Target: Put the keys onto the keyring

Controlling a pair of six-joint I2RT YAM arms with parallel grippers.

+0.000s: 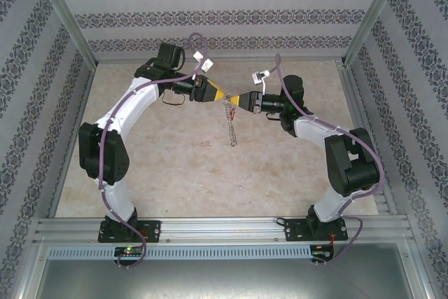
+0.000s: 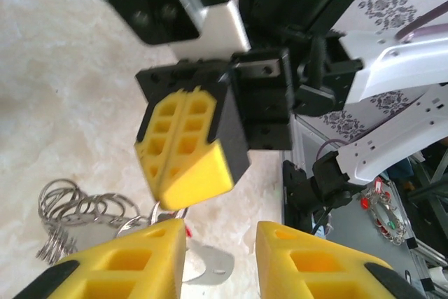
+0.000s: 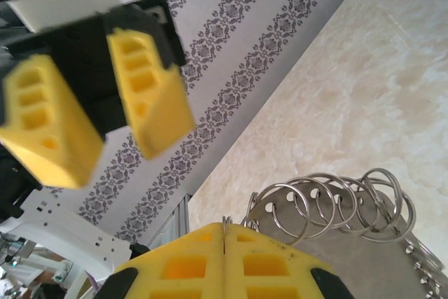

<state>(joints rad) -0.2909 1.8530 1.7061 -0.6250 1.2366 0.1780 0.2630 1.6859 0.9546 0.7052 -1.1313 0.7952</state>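
The keyring (image 1: 231, 125) hangs over the table as a string of grey metal rings, and its rings (image 3: 329, 204) fan out beside my right gripper (image 3: 224, 232). That gripper is shut on a thin wire of the keyring. In the top view my right gripper (image 1: 238, 100) meets my left gripper (image 1: 218, 94) tip to tip. My left gripper (image 2: 220, 243) is open, with nothing between its fingers. A speck of red, the key's head (image 2: 187, 231), peeks out by the left finger's inner edge, under the right gripper's tip. Whether the key is on the ring I cannot tell.
A flat silver metal piece with a hole (image 2: 210, 264) hangs below the gap of the left fingers. The beige marble-look table (image 1: 175, 173) is walled by patterned panels and an aluminium frame (image 1: 224, 229) along the near edge.
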